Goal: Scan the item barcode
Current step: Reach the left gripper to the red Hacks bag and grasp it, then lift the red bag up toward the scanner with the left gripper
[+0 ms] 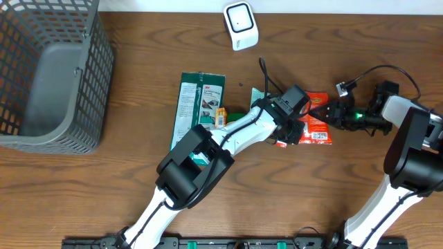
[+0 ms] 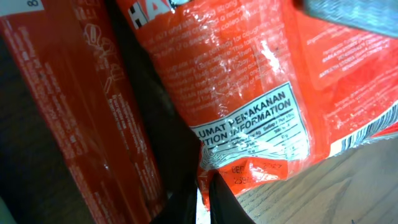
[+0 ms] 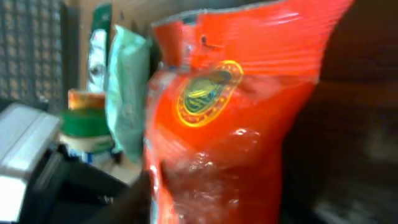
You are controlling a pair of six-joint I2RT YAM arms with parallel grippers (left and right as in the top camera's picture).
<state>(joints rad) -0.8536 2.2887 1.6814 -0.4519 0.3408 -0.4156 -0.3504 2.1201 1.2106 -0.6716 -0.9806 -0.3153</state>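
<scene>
Far left: grey wire basket [image 1: 55,76], contents not visible. Left of centre on the desk [image 1: 138,194]: flat green card pack [image 1: 197,104] marked "3M", smaller print illegible; just right of it a small orange box [image 1: 220,115], lettering too small to read. Far centre: white scanner [image 1: 240,25], well apart from everything else. Right of centre: left claw [image 1: 296,126], closed narrow and, by the look of it, pinching the left edge of the red packet [image 1: 318,130], the item for scanning, which is between the two claws. Wrist close-up of the red packet [image 2: 249,81]: large white letters "HA", cut off, and a white-bordered panel reading in part "PEMAKANAN" over "INFORMATION"; the other face [image 3: 230,124] carries a round gold-and-green seal, blurred. Right: right claw [image 1: 331,114] at the packet's right edge; whether it grips cannot be told. Hazards, as judged: the film is glossy and creased, so glare or a fold across the code may defeat a reading; the thin edge hold may slip in carrying; two claws pulling apart may crumple or tear the film; the code side may end up turned away from the scanner.
</scene>
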